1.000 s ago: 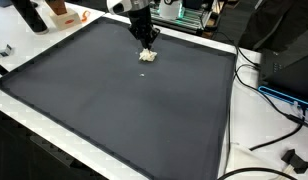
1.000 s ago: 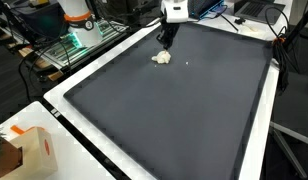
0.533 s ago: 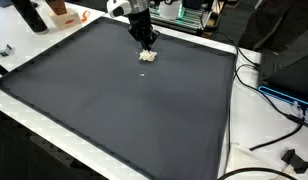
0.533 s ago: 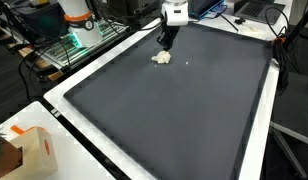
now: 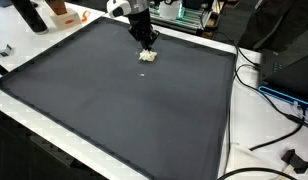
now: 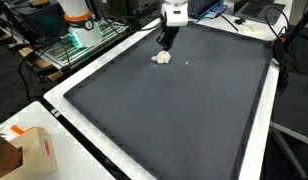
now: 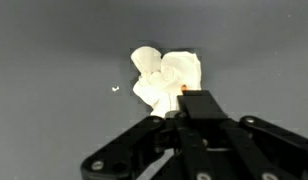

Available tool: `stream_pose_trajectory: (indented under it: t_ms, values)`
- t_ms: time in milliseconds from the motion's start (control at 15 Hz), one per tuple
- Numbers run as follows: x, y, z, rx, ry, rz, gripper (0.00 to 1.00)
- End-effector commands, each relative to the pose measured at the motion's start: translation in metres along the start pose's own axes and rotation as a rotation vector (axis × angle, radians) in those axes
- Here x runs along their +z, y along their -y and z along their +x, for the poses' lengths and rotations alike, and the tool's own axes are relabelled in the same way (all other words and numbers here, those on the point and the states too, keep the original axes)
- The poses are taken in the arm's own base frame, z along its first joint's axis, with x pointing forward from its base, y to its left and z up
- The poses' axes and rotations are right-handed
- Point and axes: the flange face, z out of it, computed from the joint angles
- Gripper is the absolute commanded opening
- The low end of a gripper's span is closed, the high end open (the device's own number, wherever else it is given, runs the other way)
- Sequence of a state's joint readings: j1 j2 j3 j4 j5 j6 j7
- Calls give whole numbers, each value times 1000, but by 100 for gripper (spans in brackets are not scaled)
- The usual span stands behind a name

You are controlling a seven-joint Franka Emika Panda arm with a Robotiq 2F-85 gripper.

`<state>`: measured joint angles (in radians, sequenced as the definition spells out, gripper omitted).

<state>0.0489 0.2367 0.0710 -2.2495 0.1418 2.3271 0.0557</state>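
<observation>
A small crumpled white lump (image 7: 162, 75) lies on the dark mat (image 7: 54, 50), with a tiny white crumb (image 7: 115, 88) beside it. In the wrist view my gripper (image 7: 199, 100) is nearly shut, fingers slightly apart, its tip at the lump's near edge. I cannot tell whether the tip touches the lump. In both exterior views the gripper (image 5: 146, 42) (image 6: 166, 42) hangs low over the far part of the mat, just behind the lump (image 5: 147, 56) (image 6: 162, 57). The lump rests on the mat and is not lifted.
The black mat (image 5: 124, 110) covers most of a white-edged table (image 6: 69, 95). Cables (image 5: 279, 100) and a black box sit off one side. A cardboard box (image 6: 29, 150) stands at a table corner, and a green-lit rack (image 6: 69, 45) stands behind the table.
</observation>
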Motion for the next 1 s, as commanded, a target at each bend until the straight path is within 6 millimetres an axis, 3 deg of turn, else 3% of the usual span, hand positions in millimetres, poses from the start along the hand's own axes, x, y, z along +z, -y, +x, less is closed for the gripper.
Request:
stream_pose_trajectory:
  t_ms: [0, 933]
  values:
    - [-3, -4, -6, 13, 14, 23, 3]
    - [-56, 2, -23, 81, -57, -7, 3]
